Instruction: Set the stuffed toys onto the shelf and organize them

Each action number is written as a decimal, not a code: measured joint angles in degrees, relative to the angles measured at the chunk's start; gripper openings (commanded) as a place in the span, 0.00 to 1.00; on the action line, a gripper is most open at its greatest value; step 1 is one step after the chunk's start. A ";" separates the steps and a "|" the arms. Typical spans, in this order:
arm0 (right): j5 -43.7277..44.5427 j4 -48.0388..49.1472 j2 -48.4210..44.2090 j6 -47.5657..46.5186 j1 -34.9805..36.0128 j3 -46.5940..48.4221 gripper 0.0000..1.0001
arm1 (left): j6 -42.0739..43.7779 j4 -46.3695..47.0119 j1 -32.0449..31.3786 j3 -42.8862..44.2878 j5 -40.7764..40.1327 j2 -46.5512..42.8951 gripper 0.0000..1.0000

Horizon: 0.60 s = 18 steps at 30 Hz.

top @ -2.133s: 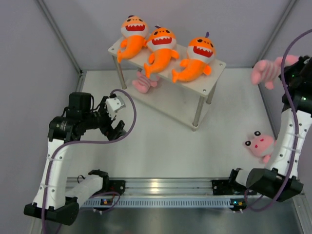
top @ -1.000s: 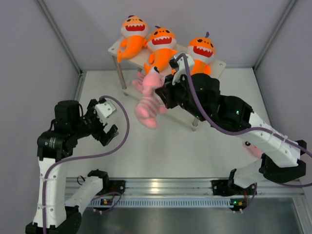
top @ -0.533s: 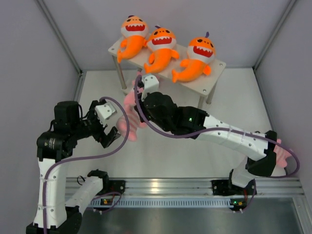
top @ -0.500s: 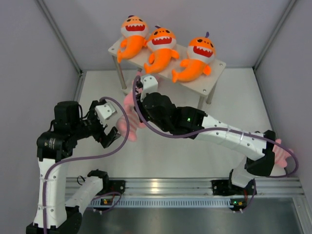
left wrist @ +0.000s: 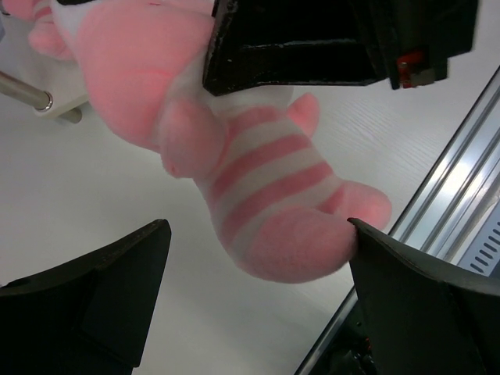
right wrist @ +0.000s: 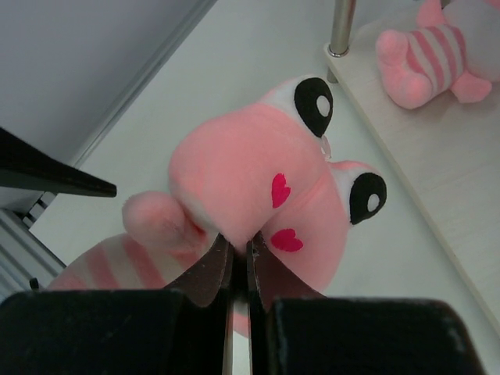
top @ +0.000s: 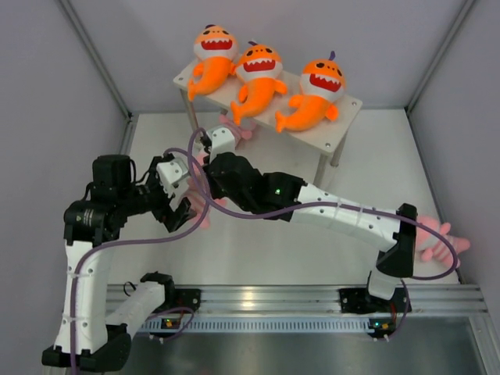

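Three orange stuffed toys lie in a row on the top board of the white shelf. My right gripper is shut on the head of a pink striped stuffed toy, pinching a fold of plush below its heart marks. This toy hangs above the floor. Its lower end sits between the fingers of my open left gripper and touches the right finger. From the top view, only a bit of the held toy shows beside the left gripper.
A second pink striped toy lies on the shelf's lower board, beside a silver leg. A third pink toy lies on the floor at the far right, partly behind the right arm. The metal base rail runs along the near edge.
My right arm has swung further left and lower with the pink toy, bringing it between the left gripper's fingers. The left gripper has shifted slightly toward it and stayed open.
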 measured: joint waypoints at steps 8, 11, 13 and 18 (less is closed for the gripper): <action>-1.22 0.74 -0.02 0.00 -0.87 -0.07 0.00 | 1.53 0.96 -0.02 -2.78 -2.08 5.29 0.00; -3.04 1.11 -0.04 -0.15 -1.84 -0.83 0.12 | 1.31 1.86 0.00 -3.56 -0.87 6.54 0.00; -3.87 1.49 -0.17 -0.48 -2.32 -1.44 0.34 | 0.76 3.13 0.00 -4.52 -0.50 6.71 0.00; -3.96 1.46 -3.48 -4.24 -2.89 -3.82 0.57 | -3.19 8.74 0.00 -9.11 -0.52 7.98 0.00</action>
